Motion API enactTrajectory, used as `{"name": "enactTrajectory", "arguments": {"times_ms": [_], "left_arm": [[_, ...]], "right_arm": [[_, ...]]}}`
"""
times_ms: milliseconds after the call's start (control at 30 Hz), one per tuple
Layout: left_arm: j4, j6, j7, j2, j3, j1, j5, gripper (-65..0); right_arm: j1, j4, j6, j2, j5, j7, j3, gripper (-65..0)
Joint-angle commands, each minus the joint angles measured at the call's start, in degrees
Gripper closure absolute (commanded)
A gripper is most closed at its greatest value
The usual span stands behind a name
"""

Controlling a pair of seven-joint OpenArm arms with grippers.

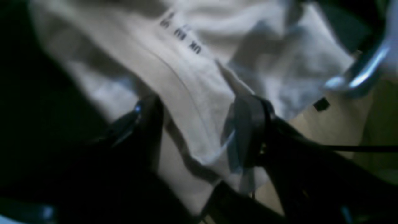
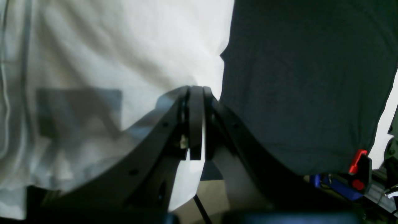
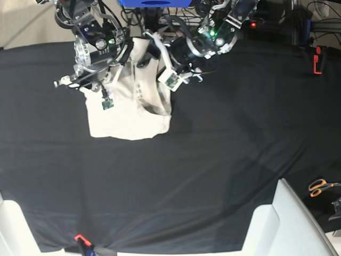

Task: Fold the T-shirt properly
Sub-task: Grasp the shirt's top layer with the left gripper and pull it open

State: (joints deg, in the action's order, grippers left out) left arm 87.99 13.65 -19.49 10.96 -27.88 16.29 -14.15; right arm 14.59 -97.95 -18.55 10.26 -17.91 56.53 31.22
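Your left gripper (image 1: 192, 130) stands half open around the T-shirt (image 3: 130, 114); your right gripper (image 2: 196, 93) pinches its edge.

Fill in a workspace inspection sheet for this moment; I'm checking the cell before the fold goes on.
Surface: black tablecloth, wrinkled near the front edge.
Job's things: T-shirt bunched at the far side, partly lifted between the arms, not folded flat.
Clutter: orange-handled scissors at the right edge; red clamp far right.
Grippers: left gripper open astride a shirt edge; right gripper shut on the T-shirt.
Cables: bundle behind the arms.
Surroundings: white panels at the front.
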Motion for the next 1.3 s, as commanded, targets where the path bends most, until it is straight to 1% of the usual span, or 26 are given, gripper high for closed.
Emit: {"name": "enactTrajectory", "arguments": {"times_ms": [0, 67, 133, 233, 300, 533, 600, 667, 700, 833, 1033, 1267], "left_arm": [[0.59, 0.37, 0.98, 0.16, -0.3, -0.43, -0.48, -29.3], [0.32, 0.37, 0.98, 0.07, -0.3, -0.51, -0.57, -25.2], [0.41, 0.37, 0.98, 0.07, -0.3, -0.34, -0.57, -19.1], [0.76, 0.37, 0.98, 0.34, -0.3, -0.25, -0.57, -6.7], [0.85, 0.37, 0.98, 0.34, -0.3, -0.16, -0.57, 0.0], [3.49, 0.11, 0.98, 0.51, 0.32, 2.83, -0.57, 0.0], [4.54, -2.44, 0.98, 1.65, 0.32, 3.71, -0.57, 0.0], [5.33, -5.52, 0.98, 1.74, 0.23, 4.41, -0.57, 0.0], [5.42, -5.96, 0.98, 1.83, 0.23, 4.5, -0.57, 0.0], [5.6, -5.96, 0.98, 2.62, 0.23, 5.29, -0.57, 0.0], [5.51, -6.05, 0.98, 2.71, 0.23, 5.64, -0.57, 0.0], [5.42, -6.05, 0.98, 4.73, 0.32, 5.9, -0.57, 0.0]], "right_arm": [[-0.57, -0.03, -0.22, 0.07, -0.68, -0.49, -0.06, -0.2], [-0.83, 1.29, -0.22, 0.07, -0.68, -0.49, -0.06, -0.2], [-0.83, 1.91, -0.22, 0.07, -0.68, -0.75, -0.06, -0.2], [-0.74, 1.91, -0.22, 0.07, -0.68, -2.51, -0.15, -0.2], [-0.74, 1.91, -0.22, 0.07, -0.68, -2.77, -0.15, -0.2], [-1.01, 1.91, -0.22, 0.07, -0.68, -2.77, -0.15, -0.2], [-1.01, 1.91, -0.22, 0.07, -0.68, -2.77, -0.15, -0.2], [-1.01, 1.91, -0.22, 0.07, -0.68, -2.77, -0.15, 0.0], [-1.01, 1.91, -0.22, 0.07, -0.68, -2.77, -0.15, 0.0], [-1.01, 1.91, -0.22, -0.02, -0.68, -2.77, -0.15, 0.0], [-1.01, 1.91, -0.22, -0.02, -0.68, -2.77, -0.15, 0.0], [-1.36, 1.91, -0.22, -0.02, -0.68, -2.86, -0.15, 0.0]]}}
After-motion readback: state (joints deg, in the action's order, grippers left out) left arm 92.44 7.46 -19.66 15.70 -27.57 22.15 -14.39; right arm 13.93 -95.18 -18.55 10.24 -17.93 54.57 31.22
